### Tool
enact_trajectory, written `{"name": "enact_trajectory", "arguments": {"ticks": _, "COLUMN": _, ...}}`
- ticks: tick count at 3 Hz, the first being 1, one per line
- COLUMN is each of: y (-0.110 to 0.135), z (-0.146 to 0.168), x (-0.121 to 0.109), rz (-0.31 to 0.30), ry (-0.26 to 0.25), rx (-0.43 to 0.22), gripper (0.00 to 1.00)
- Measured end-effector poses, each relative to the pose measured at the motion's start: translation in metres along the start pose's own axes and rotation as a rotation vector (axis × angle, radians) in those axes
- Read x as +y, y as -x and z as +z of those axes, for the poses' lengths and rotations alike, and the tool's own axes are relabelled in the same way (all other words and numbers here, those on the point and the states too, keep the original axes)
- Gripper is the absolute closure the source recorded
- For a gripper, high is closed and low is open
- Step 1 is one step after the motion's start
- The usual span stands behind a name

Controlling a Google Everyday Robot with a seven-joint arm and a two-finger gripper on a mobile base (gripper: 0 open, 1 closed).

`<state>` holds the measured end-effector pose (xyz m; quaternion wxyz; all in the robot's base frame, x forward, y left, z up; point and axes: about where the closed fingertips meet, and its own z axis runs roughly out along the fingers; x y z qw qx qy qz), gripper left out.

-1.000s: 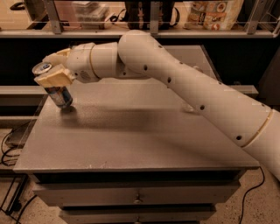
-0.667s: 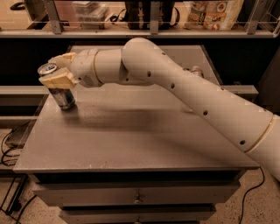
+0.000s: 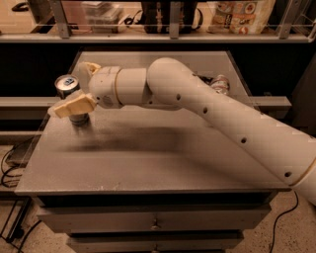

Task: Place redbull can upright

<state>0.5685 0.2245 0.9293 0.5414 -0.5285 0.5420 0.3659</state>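
The redbull can [image 3: 66,84] stands upright near the left edge of the grey table [image 3: 148,163], with its silver top and pull-tab facing up. My gripper [image 3: 72,89] is at the can, open, with its jaws spread to either side. One tan finger [image 3: 74,105] crosses in front of the can's body and hides most of it. The other finger [image 3: 91,67] sits behind and to the right of the can. The white arm reaches in from the right across the table.
A clear plastic water bottle [image 3: 219,84] lies on the table behind the arm, at the right rear. Shelves with boxes and bags [image 3: 242,15] run along the back. Cables [image 3: 12,163] lie on the floor at the left. Drawers [image 3: 155,222] sit under the table front.
The gripper and can moved a little right and down onto the table. The fingers, which were shut on the can, have spread apart, and the can stands on its own.
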Motion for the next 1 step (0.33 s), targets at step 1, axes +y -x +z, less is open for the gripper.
{"name": "enact_trajectory", "arguments": {"ticks": 1, "y": -0.0011, "z": -0.001, "x": 0.0003, "rz": 0.001, "ry": -0.002, "rx": 0.001, "gripper": 0.0}}
